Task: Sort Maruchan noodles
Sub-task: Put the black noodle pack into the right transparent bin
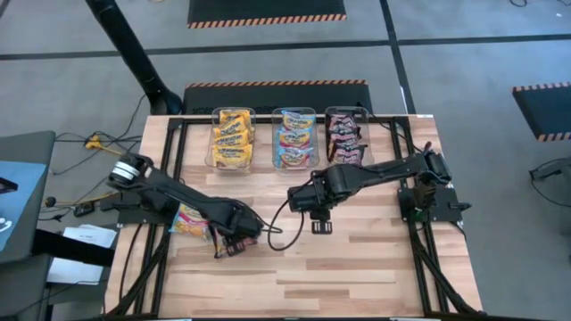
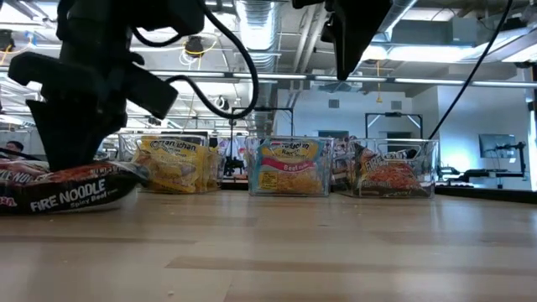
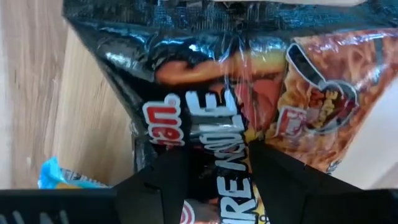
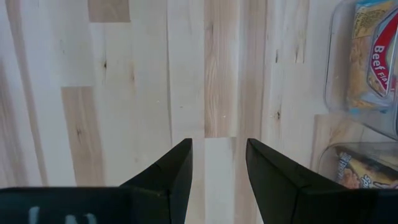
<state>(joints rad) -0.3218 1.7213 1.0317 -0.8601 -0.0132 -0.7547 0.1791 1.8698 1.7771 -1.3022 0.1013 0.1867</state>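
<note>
A black-red Fire Noodle packet [image 3: 249, 81] [image 2: 71, 191] lies flat on the wooden table near its left side. My left gripper [image 3: 214, 155] [image 1: 230, 242] is open and points down, low over the packet's printed face. A light blue and yellow packet [image 1: 190, 220] lies beside it, and its corner [image 3: 56, 177] shows in the left wrist view. My right gripper [image 4: 217, 146] [image 1: 319, 223] hangs open above bare wood at the table's middle, with nothing between its fingers. My left gripper comes from above, pointing down. Its open fingers [image 3: 168, 180] stand over the middle of the black-red packet's top face [image 3: 217, 124], which lies flat on the table. I cannot tell whether the fingertips touch the wrapper.
Three clear bins stand in a row at the far edge: yellow-orange packets [image 1: 232, 138], light blue ones [image 1: 294, 138], black-red ones [image 1: 346, 135]. Black frame rails [image 1: 174, 160] run along the table's left and right sides. Bare wood spreads across the near half.
</note>
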